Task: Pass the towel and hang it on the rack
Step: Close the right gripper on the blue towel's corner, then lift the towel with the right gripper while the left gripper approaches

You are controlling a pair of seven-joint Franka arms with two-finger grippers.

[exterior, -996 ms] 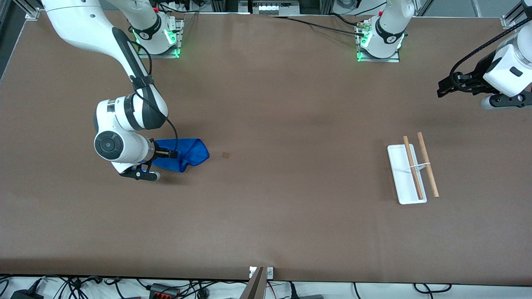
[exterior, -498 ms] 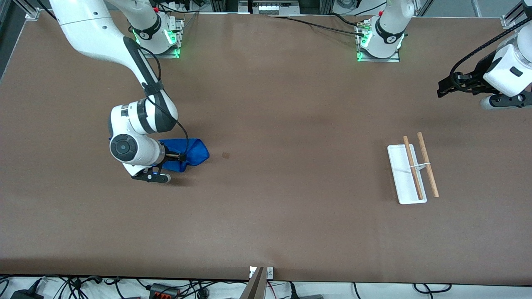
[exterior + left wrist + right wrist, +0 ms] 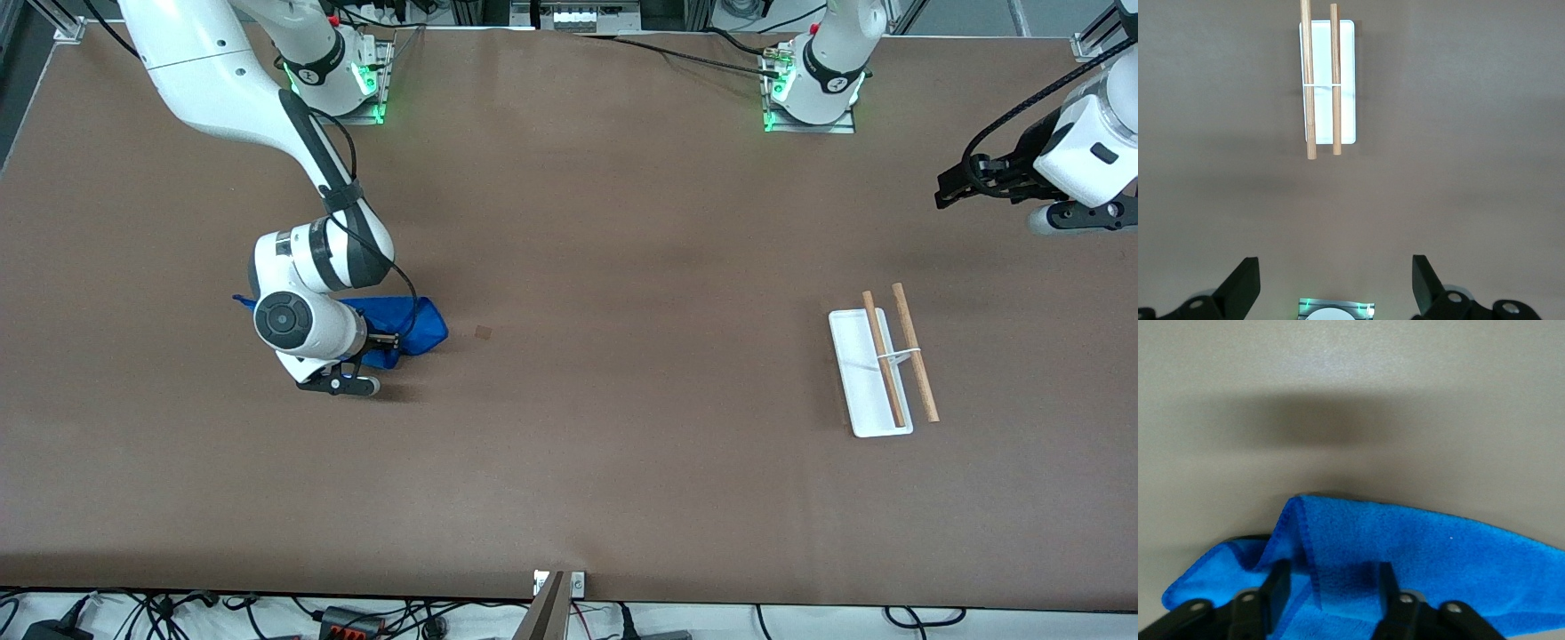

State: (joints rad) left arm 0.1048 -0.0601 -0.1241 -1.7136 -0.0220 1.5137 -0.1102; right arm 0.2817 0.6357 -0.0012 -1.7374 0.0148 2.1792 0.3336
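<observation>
arms: glossy white shells, black joint bands | cables: black, strapped along forearms | bases: green lights | right tool (image 3: 391,341): black fingers

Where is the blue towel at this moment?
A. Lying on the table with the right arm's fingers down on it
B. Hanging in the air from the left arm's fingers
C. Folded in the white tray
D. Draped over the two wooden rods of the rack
A: the towel lies bunched on the table with the right gripper down on it, its fingers astride a fold; the rack has bare rods.
</observation>
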